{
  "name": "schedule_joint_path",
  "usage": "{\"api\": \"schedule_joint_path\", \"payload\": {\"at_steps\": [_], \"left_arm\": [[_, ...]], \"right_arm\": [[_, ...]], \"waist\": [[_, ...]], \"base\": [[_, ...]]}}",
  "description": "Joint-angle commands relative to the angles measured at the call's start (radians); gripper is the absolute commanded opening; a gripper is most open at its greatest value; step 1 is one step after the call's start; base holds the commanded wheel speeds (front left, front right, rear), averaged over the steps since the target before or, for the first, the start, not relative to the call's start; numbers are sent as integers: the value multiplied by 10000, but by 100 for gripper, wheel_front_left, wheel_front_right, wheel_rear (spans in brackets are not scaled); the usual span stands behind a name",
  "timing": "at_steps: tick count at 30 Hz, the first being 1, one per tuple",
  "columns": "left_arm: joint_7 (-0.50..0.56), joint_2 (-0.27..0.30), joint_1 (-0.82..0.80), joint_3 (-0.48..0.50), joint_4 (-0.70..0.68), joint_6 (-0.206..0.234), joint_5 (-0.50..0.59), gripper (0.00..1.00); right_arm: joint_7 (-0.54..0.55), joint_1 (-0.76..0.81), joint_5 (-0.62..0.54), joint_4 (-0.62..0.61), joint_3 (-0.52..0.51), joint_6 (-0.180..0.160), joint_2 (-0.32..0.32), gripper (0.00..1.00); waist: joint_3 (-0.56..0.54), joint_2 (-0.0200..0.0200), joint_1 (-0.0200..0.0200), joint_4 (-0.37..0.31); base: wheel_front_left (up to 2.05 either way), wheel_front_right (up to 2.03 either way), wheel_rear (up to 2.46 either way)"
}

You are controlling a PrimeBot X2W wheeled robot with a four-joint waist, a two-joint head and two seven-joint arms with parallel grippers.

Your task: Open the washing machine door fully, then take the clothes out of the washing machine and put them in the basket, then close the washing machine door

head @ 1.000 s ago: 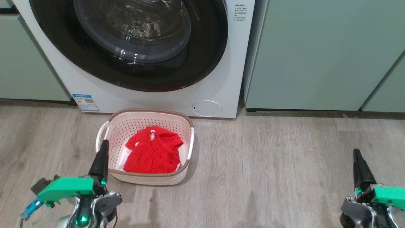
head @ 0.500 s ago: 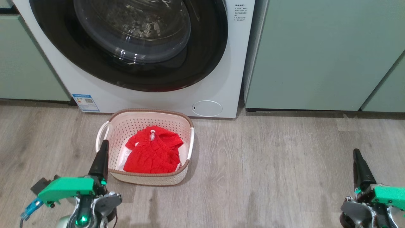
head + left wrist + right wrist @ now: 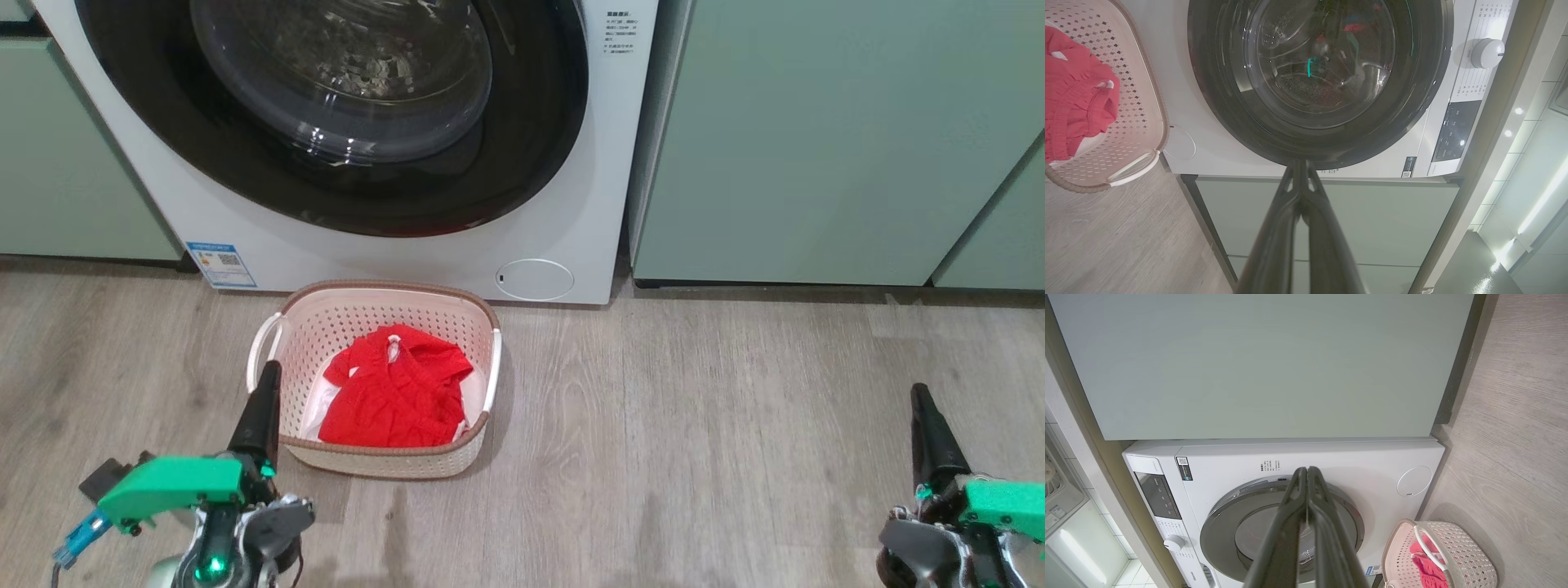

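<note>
while looking down from the head, catching the washing machine (image 3: 571, 229) first: big, white, wedged between pale green cabinets (image 3: 816, 139), standing on grey wood floor (image 3: 694, 425). blue sticker (image 3: 220, 263) at its lower left corner. round knob (image 3: 1486, 53) and dark control panel (image 3: 1455, 130) showing along its top in the left wrist view. next, the washing machine door (image 3: 531, 147): glossy black rim, bulging clear window, lying flush against the white front, shut. down on the floor, right in front of the machine and below the door, the basket (image 3: 359, 322): cream, perforated, brown rim, upright. inside it, the clothes (image 3: 396, 396): a crumpled red heap with white peeking out at the edges, resting on the bottom. left gripper (image 3: 269, 371) low at the near left, dark fingers pressed together on nothing, tip overlapping the basket's near left corner; contact impossible to tell. right gripper (image 3: 918, 392) low at the near right, well apart from the basket, fingers pinched together too, empty.
</note>
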Motion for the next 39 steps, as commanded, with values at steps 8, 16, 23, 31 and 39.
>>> {"api": "schedule_joint_path", "payload": {"at_steps": [8, 16, 23, 31, 39], "left_arm": [[61, 51, -253, 318, -355, 6, -40, 0], [61, 51, -253, 318, -355, 6, -40, 0], [61, 51, -253, 318, -355, 6, -40, 0], [61, 51, -253, 317, -355, 6, -40, 0], [61, 51, -253, 317, -355, 6, -40, 0]], "right_arm": [[58, -429, 58, -389, 191, -6, -154, 0], [58, -429, 58, -389, 192, -6, -154, 0], [58, -429, 58, -389, 192, -6, -154, 0], [58, -429, 58, -389, 192, -6, -154, 0], [58, -429, 59, -389, 192, -6, -154, 0]], "waist": [[0, 0, 0, 0], [0, 0, 0, 0], [0, 0, 0, 0], [0, 0, 0, 0], [0, 0, 0, 0]], "base": [[0, 0, 0], [0, 0, 0], [0, 0, 0], [0, 0, 0], [0, 0, 0]]}}
